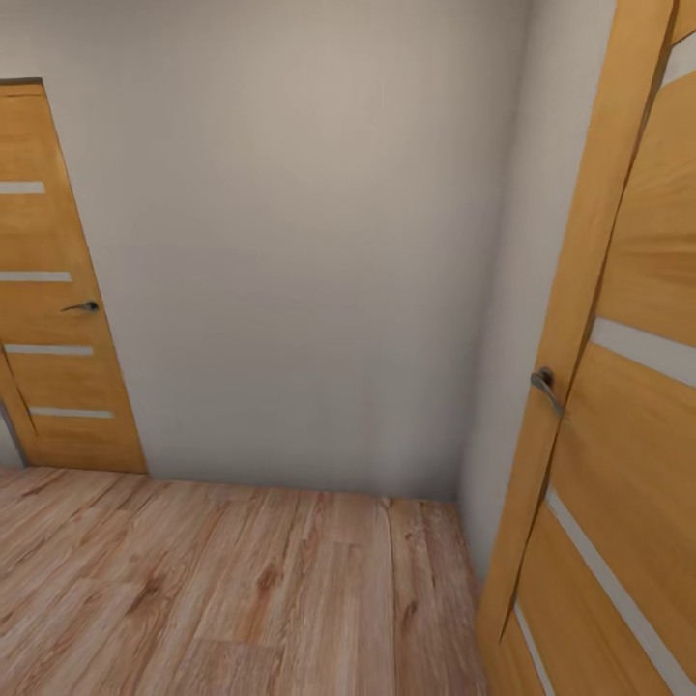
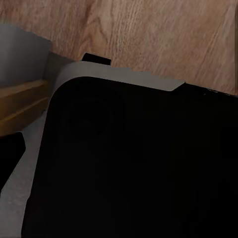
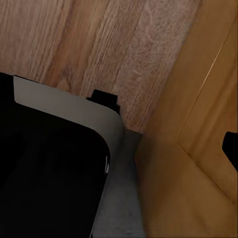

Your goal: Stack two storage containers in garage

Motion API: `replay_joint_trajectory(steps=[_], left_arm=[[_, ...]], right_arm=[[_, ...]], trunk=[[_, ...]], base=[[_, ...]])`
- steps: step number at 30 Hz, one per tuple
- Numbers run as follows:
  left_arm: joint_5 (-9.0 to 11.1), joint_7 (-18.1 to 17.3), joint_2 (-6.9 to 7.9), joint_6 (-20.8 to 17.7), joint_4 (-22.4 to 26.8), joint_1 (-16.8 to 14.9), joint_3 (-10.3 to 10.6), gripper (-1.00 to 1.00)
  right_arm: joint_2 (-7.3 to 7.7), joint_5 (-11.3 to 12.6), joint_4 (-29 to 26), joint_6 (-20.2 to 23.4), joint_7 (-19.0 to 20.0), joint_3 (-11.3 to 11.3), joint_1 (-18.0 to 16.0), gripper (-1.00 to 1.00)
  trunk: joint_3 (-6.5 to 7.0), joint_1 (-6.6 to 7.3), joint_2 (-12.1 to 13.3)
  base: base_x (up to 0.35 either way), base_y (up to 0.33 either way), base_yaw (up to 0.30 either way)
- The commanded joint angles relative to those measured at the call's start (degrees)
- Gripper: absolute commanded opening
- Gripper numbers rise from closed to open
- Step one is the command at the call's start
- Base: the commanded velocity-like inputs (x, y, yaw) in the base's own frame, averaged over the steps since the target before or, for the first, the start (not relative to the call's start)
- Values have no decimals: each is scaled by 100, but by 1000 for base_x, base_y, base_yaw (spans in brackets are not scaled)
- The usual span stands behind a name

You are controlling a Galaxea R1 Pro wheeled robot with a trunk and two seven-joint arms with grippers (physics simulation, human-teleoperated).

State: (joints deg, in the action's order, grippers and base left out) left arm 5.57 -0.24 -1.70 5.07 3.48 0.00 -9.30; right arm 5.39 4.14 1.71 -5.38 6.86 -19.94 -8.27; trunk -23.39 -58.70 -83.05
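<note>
The two storage containers are out of view, and so is the garage. The head view faces a corner of plain white wall (image 1: pixel 290 242) above a light wood-plank floor (image 1: pixel 242 580). In the left wrist view the robot's own dark, rounded base (image 2: pixel 129 163) lies over the plank floor (image 2: pixel 163 34). The right wrist view has the same dark base (image 3: pixel 44 163) close beside a wooden door (image 3: pixel 193 148).
A shut wooden door (image 1: pixel 58 338) with a metal handle (image 1: pixel 82 306) stands at the far left. A second wooden door (image 1: pixel 628 435) with a handle (image 1: pixel 544 382) stands very near on the right, angled into the room. The wall blocks the way ahead.
</note>
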Motion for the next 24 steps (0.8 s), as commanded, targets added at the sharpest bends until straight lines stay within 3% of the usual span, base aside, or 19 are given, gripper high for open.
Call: replay_joint_trajectory(steps=[1, 24], left_arm=[[58, -2, -4, 11, 3, 0, -2, 100], [58, -2, 3, 11, 3, 0, -2, 100]], right_arm=[[0, 44, 20, -28, 26, -35, -8, 100], [-11, 26, 14, 6, 26, -67, -8, 100]], trunk=[[-5, -3, -3], [-5, -3, -3]], base=[[309, 0, 0], [276, 0, 9]])
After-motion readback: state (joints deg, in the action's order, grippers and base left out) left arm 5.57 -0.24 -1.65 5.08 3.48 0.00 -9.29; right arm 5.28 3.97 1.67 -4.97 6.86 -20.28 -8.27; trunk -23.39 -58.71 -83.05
